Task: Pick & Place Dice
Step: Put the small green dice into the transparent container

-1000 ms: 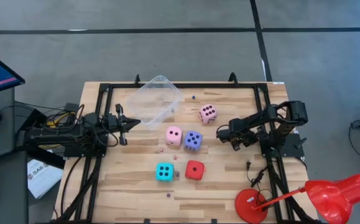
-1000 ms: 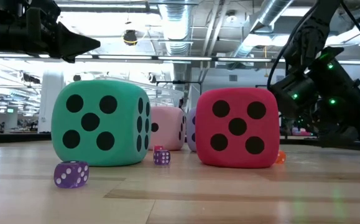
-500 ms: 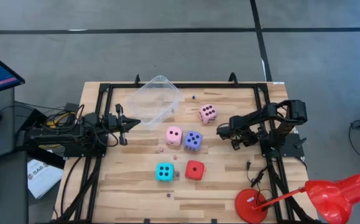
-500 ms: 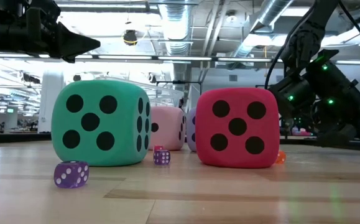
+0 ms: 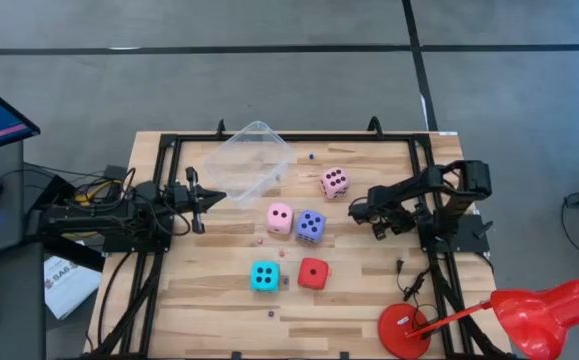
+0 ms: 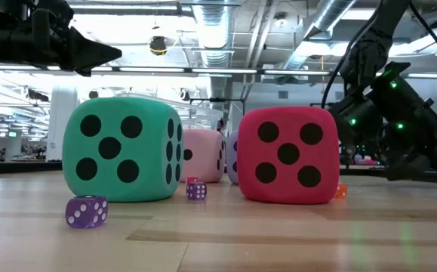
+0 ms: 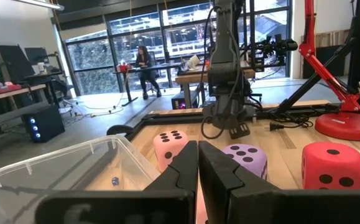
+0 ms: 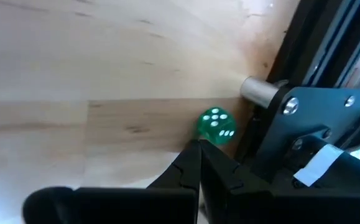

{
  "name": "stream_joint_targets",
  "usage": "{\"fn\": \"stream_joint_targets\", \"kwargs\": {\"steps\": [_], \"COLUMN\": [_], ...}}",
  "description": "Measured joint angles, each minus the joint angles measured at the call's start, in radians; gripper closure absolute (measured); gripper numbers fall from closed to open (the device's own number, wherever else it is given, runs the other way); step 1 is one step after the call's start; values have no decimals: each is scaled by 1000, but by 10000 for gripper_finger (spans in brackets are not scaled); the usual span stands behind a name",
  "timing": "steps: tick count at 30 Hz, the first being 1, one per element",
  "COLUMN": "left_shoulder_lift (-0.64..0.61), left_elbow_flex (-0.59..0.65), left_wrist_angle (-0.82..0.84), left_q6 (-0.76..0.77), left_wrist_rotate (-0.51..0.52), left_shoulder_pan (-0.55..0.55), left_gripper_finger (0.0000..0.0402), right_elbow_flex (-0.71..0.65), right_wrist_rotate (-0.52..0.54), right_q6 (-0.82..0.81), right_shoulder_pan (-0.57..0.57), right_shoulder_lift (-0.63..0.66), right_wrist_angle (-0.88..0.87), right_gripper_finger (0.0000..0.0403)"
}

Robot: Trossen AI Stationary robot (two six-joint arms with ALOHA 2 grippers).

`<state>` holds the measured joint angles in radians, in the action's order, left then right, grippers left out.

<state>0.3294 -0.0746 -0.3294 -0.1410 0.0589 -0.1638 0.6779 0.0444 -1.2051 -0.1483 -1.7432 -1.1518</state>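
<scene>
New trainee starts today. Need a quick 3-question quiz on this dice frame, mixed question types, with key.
1. True or false: the clear plastic tub already holds one of the big dice.
2. Multiple choice: which big die lies nearest the right gripper? A) cyan die B) the pink die with six pips up C) red die
3. Fill in: the small die seen just ahead of the right gripper in the right wrist view is ____.

Key: 1 false, all five big dice sit on the table. 2 B. 3 green.
</scene>
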Motion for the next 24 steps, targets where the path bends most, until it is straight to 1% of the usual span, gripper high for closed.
{"fn": "stream_joint_targets", "kwargs": {"steps": [2, 5, 6, 7, 11, 17, 20, 24], "left_shoulder_lift": [0, 0, 0, 0, 0, 0, 0, 0], "left_elbow_flex": [0, 0, 0, 0, 0, 0, 0, 0], "left_wrist_angle": [0, 0, 0, 0, 0, -3, -3, -2], "left_q6": [0, 0, 0, 0, -1, -3, -3, -3], "left_wrist_rotate": [0, 0, 0, 0, 0, 0, 0, 0], "left_shoulder_pan": [0, 0, 0, 0, 0, 0, 0, 0], "left_gripper_finger": [399, 399, 399, 399, 399, 399, 399, 399], "right_elbow_flex": [-2, 3, 8, 16, 61, 151, 175, 164], "right_wrist_rotate": [39, 200, 240, 257, 272, 272, 270, 247], "right_q6": [-7, -32, -51, -57, -83, -68, -45, 12], "right_shoulder_pan": [-2, 23, 33, 39, 47, 62, 38, -22], "right_shoulder_lift": [-34, -65, -70, -70, -31, 71, 132, 208], "right_wrist_angle": [-7, -9, -8, -13, -19, -94, -97, -103], "right_gripper_finger": [403, 403, 403, 403, 403, 403, 403, 403]}}
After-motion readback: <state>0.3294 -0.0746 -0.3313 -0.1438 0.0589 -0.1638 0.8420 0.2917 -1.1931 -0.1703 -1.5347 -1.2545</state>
